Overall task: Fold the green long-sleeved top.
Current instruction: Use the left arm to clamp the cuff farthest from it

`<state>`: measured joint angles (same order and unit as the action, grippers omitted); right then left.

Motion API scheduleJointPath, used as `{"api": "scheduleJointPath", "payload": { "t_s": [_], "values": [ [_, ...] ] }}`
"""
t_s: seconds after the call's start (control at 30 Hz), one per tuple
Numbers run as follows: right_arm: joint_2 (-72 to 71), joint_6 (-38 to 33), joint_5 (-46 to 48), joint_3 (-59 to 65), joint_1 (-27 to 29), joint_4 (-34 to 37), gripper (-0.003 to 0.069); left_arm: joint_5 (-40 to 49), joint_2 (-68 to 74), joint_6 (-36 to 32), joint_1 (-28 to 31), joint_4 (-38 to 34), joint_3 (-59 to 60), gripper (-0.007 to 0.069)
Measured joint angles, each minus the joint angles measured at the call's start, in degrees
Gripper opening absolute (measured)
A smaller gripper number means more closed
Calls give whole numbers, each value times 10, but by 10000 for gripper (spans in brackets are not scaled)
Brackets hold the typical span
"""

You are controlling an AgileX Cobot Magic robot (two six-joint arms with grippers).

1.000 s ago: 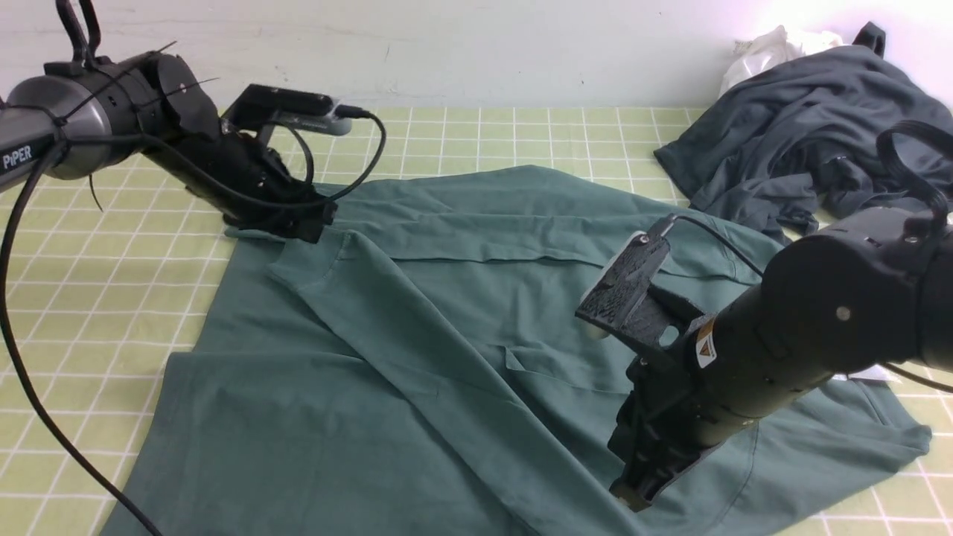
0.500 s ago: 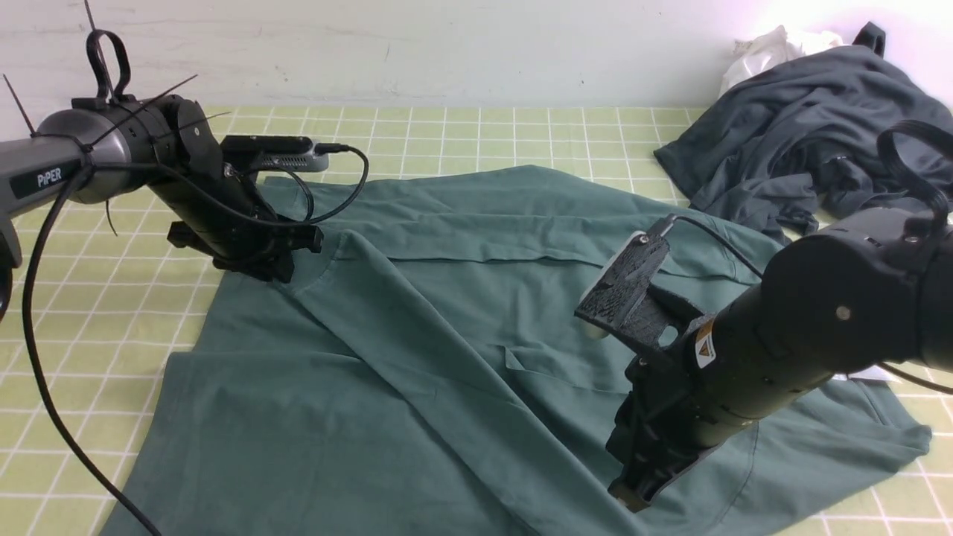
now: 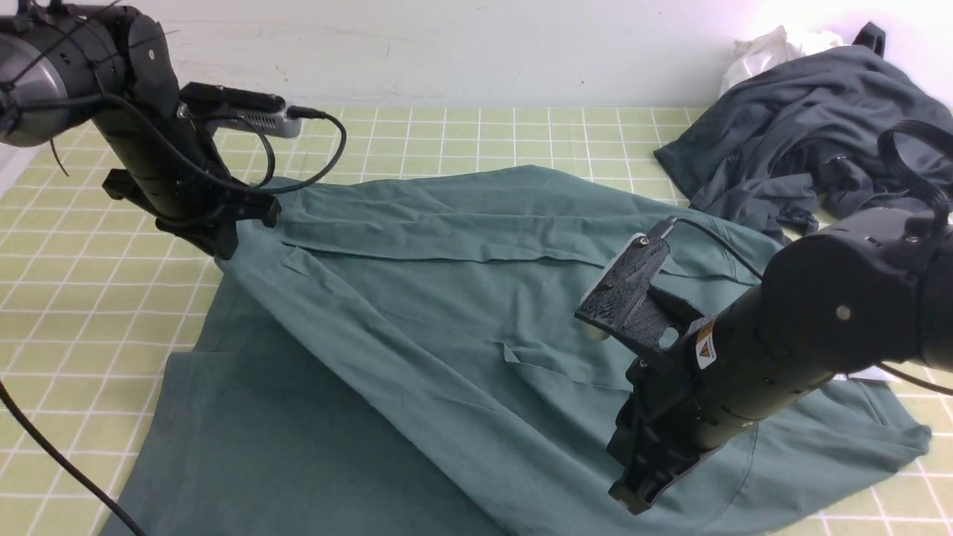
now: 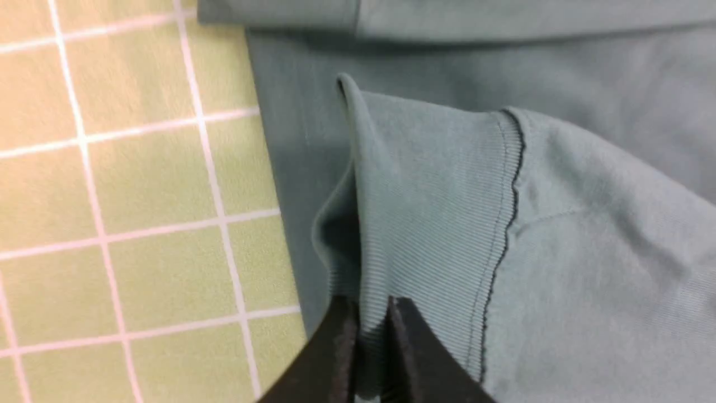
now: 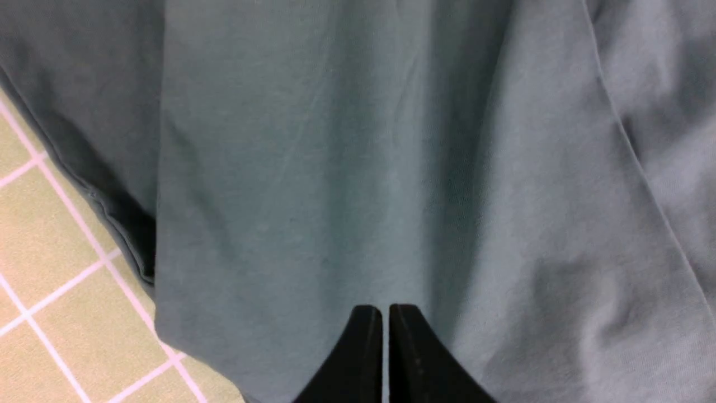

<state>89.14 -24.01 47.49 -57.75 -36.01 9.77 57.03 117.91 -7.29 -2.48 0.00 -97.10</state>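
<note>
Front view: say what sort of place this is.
Probably a robot work area: a grid-patterned surface before a pale wall, with the arms' grippers at a green top.

The long-sleeved top (image 3: 447, 313) lay across the middle of the table (image 3: 74, 313) and reached the near edge of the front view. Behind it and to the right, the other garment (image 3: 811, 126) lay in a heap near the wall (image 3: 521, 52). 1 bag (image 3: 756, 63) was behind this heap, partly hidden by it. The left gripper (image 3: 227, 249) was at the top's far left part, and the right gripper (image 3: 625, 484) was above its near right part.
</note>
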Motion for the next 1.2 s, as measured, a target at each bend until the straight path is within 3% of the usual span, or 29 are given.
{"api": "scheduleJointPath", "payload": {
  "t_s": [0.17, 0.27, 0.3, 0.43, 0.6, 0.8, 0.9, 0.93, 1.0, 1.1, 1.2],
  "values": [
    [0, 0, -1, 0, 0, 2, 12, 7, 35, -2, 1, 7, -14, 131],
    [0, -3, -3, 0, 0, 2, 12, 8, 49, 4, 8, 7, -54, 252],
    [0, -6, -5, 0, 0, 3, 12, 2, 57, 16, 16, 4, -87, 332],
    [0, -8, -14, 0, 0, 4, 12, -27, 97, 46, 41, -20, -171, 469],
    [0, -12, -18, 0, 0, 5, 12, -37, 177, 54, 51, -47, -256, 503],
    [0, -12, -18, 0, 0, 6, 12, -33, 238, 73, 50, -51, -302, 433],
    [0, -12, -19, 0, 0, 6, 12, -17, 246, 78, 49, -51, -310, 312],
    [0, -12, -19, 0, 0, 6, 12, -5, 246, 73, 47, -51, -319, 204],
    [0, -12, -19, 0, 0, 6, 12, 13, 243, 62, 44, -51, -331, 83],
    [0, -12, -17, 0, 0, 6, 12, 43, 234, 41, 36, -51, -354, 14],
    [0, -12, -13, 0, 0, 6, 12, 80, 213, 28, 30, -51, -388, -4]
  ]
}}
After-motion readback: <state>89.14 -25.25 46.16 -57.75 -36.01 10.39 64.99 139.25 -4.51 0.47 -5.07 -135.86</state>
